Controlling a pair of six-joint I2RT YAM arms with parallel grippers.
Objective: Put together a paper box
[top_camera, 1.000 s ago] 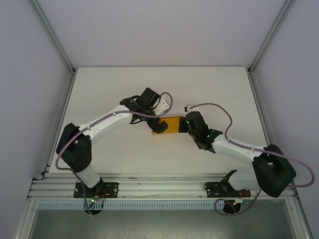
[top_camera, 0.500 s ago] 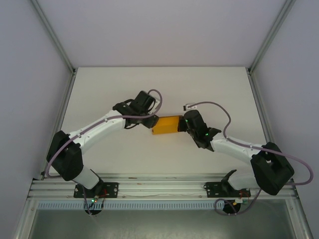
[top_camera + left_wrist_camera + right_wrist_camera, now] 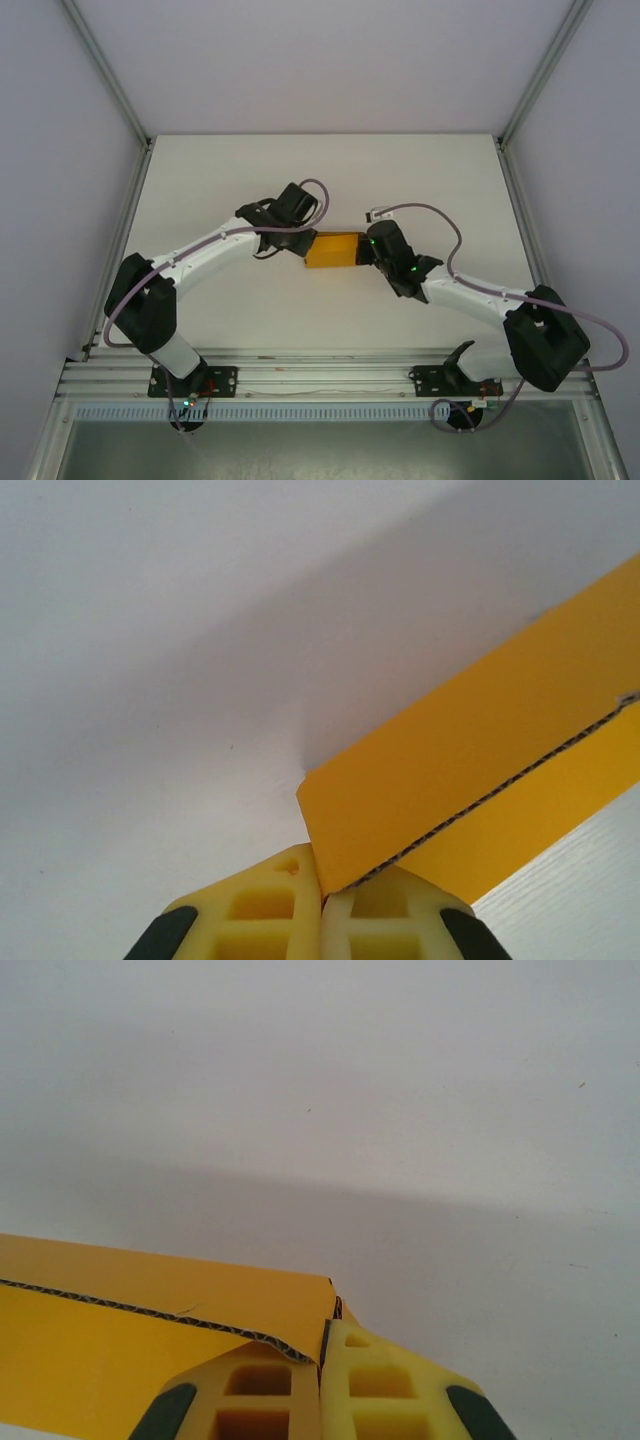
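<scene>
On the left, the left tool point(image 3: 321, 895) is pinched tight on the left corner of the bright orange corrugated-card paper box point(image 3: 333, 250), which sits mid-way across the white table point(image 3: 250, 320) between both arms. The right tool point(image 3: 322, 1345) is clamped on its right edge. I'd say a fold is in hand, and the next move calls for both arms working a crease together without tearing the card.

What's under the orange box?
The white table shows all round the paper box, so the table is under it. The patch right beneath is covered by the box itself. The left fingers pinch one end, the right fingers the other.
</scene>
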